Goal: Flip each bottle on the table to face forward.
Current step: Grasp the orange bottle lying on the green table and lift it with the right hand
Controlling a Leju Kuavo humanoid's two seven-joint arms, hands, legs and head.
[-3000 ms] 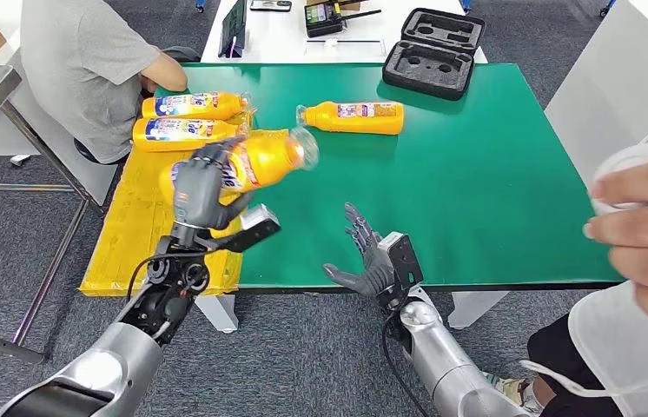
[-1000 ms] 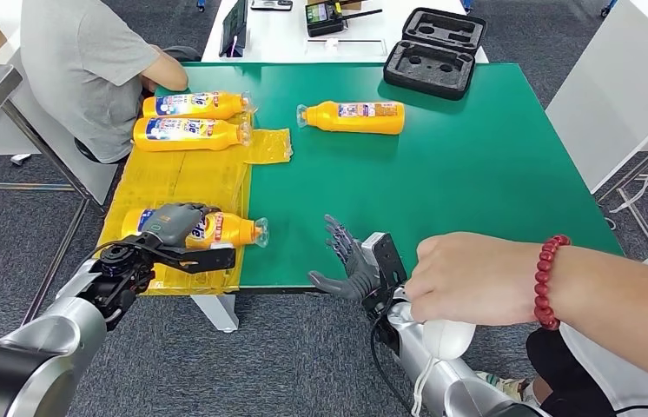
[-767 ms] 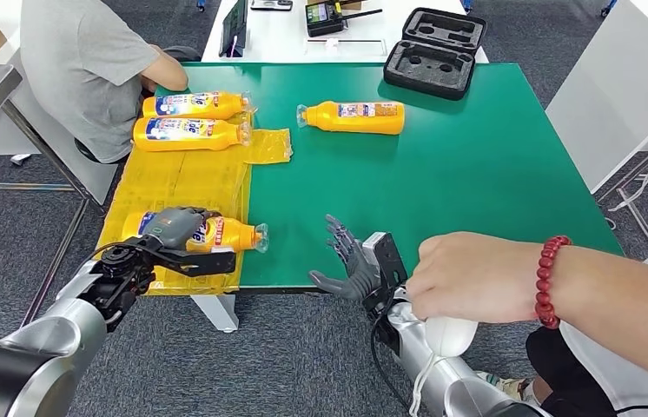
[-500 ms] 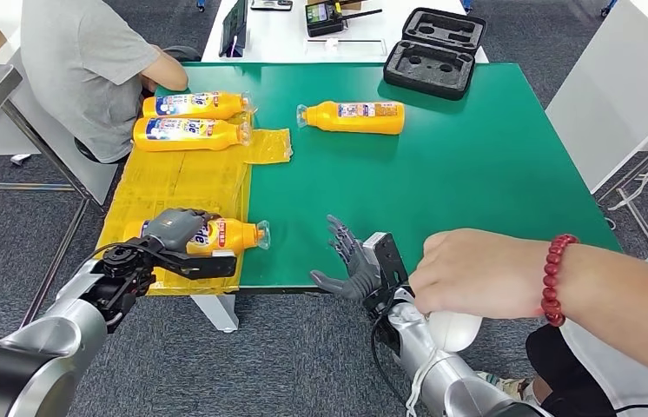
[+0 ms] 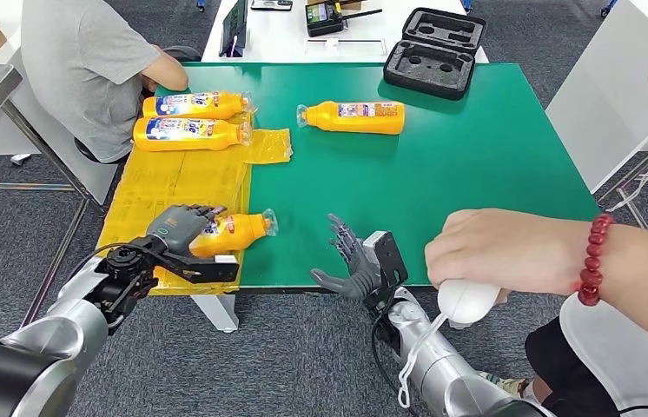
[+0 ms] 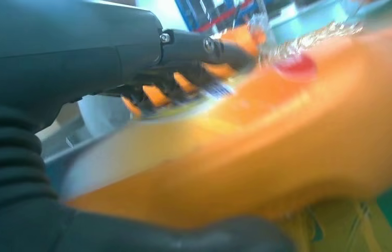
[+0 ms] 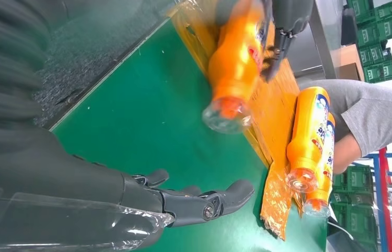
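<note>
Green tabletop (image 5: 477, 165) fills the head view: the left robot hand (image 5: 183, 228) is releasing a bottle (image 5: 235, 232) on the yellow sheet (image 5: 173, 182) at the near corner, likely mid-flip; next it must settle it label-forward. Four bottles in all. Left wrist view: fingers (image 6: 194, 50) are opened out over the bottle. Right wrist view: right robot hand (image 7: 183, 202) released, empty.

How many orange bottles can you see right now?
4. Two lie side by side on the yellow sheet at the far left, one lies mid-table on the green top, and one is being released by the left hand near the front edge.
</note>
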